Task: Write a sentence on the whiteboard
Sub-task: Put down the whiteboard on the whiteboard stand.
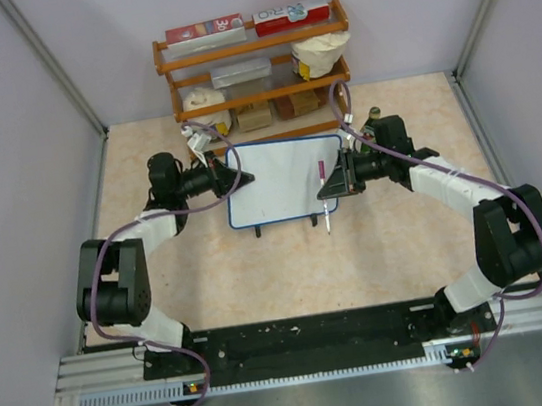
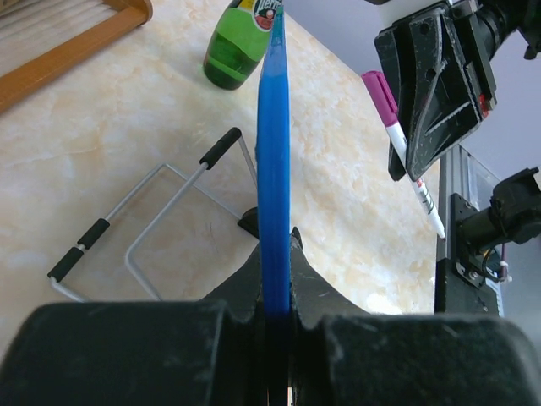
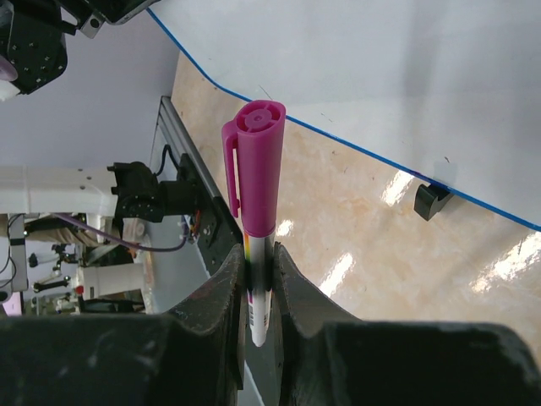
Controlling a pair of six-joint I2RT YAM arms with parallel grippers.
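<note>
The whiteboard (image 1: 283, 179), white with a thin blue frame, stands mid-table on small black feet. My left gripper (image 1: 245, 177) is shut on its left edge; the left wrist view shows the blue frame (image 2: 273, 169) edge-on between the closed fingers of the left gripper (image 2: 275, 279). My right gripper (image 1: 335, 189) is at the board's right edge, shut on a white marker (image 1: 325, 200) with a magenta cap on. In the right wrist view the marker (image 3: 258, 169) stands clamped in the right gripper (image 3: 260, 271), cap end up near the whiteboard (image 3: 380, 76). The board face is blank.
A wooden shelf (image 1: 254, 69) with boxes and bags stands at the back. A green bottle (image 1: 373, 114) stands right of the board, also in the left wrist view (image 2: 241, 42). A wire stand (image 2: 161, 220) lies on the table behind the board. Walls close both sides.
</note>
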